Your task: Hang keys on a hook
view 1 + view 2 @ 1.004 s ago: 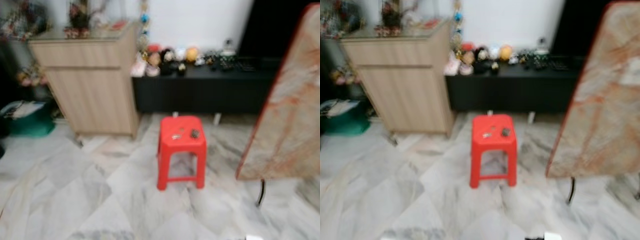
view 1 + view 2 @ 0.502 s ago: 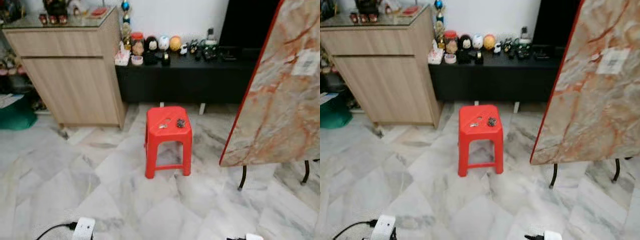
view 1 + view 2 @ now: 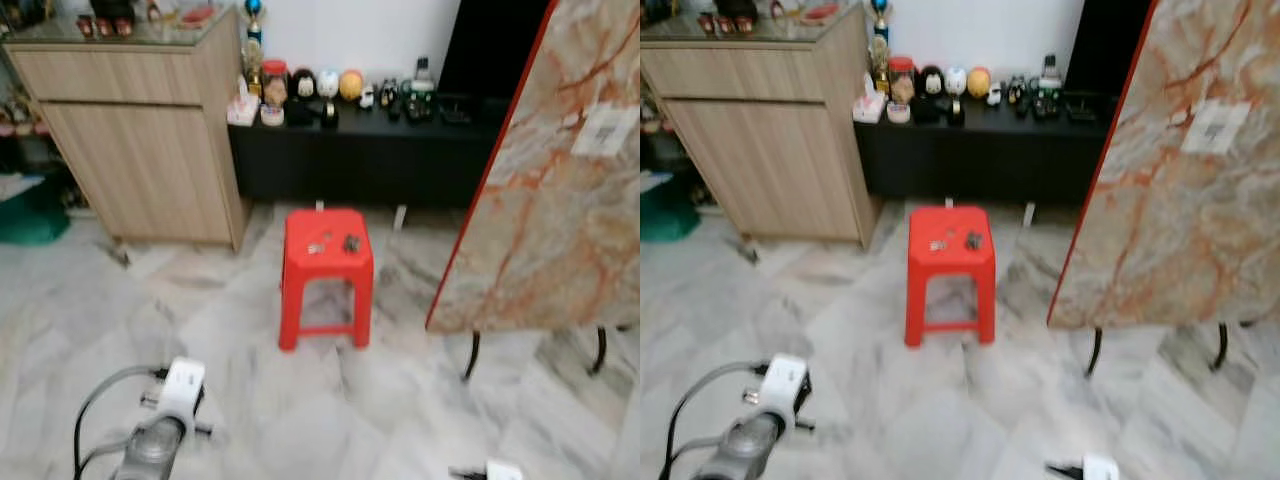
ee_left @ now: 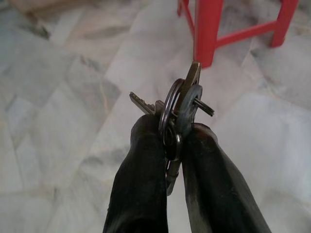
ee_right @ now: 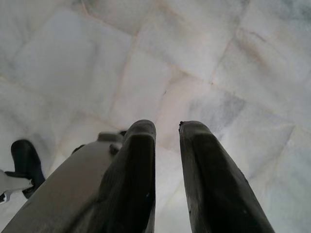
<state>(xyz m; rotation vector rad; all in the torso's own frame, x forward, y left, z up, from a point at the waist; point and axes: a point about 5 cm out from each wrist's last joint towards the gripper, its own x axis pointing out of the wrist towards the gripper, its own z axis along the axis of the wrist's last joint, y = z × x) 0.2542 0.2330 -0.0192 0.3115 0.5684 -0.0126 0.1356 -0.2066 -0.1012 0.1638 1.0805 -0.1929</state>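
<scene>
Left wrist view: keys point(image 4: 182, 109) are pinched between the left gripper point(image 4: 176, 141) fingers, so this hold should be kept firm while a hook is searched for; the right gripper point(image 5: 166, 127) is narrowly parted and empty.

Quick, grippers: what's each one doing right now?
Left gripper: shut on the bunch of keys.
Right gripper: slightly open, empty, above the marble floor.

left arm point(image 3: 150, 440) risen into view at lower left, camera shifted slightly
</scene>
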